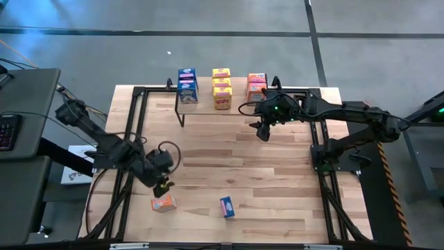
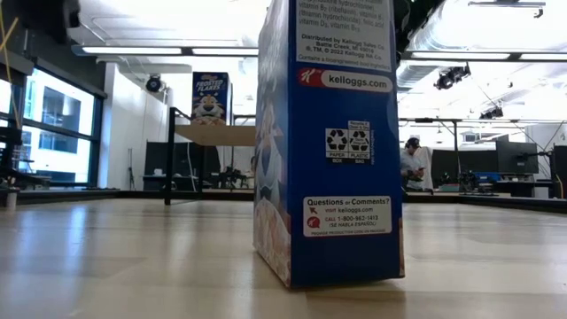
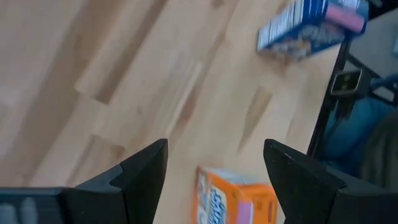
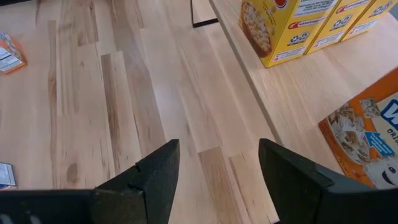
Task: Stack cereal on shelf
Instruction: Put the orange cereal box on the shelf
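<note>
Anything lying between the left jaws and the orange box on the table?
No. In the left wrist view the left gripper is open right over the orange box, with only bare tabletop between. The high view agrees.

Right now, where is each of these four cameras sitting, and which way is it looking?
High: overhead, facing straight down on table, shelf, both arms.
Low: at tabletop height, looking level at a blue cereal box; no arm visible.
Left wrist: above an orange cereal box, open left gripper framing it.
Right wrist: facing the shelf's yellow cereal boxes; open right gripper.
Shared: both wrist views show the orange box.
</note>
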Available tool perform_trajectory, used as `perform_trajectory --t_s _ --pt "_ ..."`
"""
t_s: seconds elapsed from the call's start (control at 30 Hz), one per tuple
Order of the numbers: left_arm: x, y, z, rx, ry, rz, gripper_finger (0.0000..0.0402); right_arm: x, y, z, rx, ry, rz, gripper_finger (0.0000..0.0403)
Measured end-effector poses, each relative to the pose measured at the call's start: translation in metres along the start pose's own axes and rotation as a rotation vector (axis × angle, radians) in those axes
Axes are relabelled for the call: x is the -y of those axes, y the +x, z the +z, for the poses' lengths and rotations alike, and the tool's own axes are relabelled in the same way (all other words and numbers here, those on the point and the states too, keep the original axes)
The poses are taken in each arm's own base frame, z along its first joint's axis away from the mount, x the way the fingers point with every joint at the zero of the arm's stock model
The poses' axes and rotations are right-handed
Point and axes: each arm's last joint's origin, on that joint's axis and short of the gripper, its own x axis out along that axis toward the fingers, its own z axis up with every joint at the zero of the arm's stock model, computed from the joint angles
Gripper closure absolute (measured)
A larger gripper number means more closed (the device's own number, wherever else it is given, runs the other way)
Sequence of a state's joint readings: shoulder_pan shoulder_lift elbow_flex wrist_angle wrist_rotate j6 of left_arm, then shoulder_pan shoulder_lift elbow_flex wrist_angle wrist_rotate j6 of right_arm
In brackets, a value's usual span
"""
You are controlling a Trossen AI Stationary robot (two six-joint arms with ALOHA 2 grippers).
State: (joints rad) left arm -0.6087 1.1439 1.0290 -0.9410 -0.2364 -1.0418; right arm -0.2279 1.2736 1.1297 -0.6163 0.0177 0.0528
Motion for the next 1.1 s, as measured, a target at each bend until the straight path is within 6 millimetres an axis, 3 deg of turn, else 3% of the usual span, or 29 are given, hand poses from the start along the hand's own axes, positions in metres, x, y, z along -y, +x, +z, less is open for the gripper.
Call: perform_trajectory --t_s 0.4,1.1 --pt "0.027 0.028 -0.034 -0.192 0.001 0.032 0.0147 0.000 0.000 0.000 0.000 0.000 0.000 0.0192" --pt "0.051 0.034 -0.066 -0.201 -0.021 -0.017 0.0147 0.000 0.012 -0.003 -0.053 -0.008 0.000 0.0192"
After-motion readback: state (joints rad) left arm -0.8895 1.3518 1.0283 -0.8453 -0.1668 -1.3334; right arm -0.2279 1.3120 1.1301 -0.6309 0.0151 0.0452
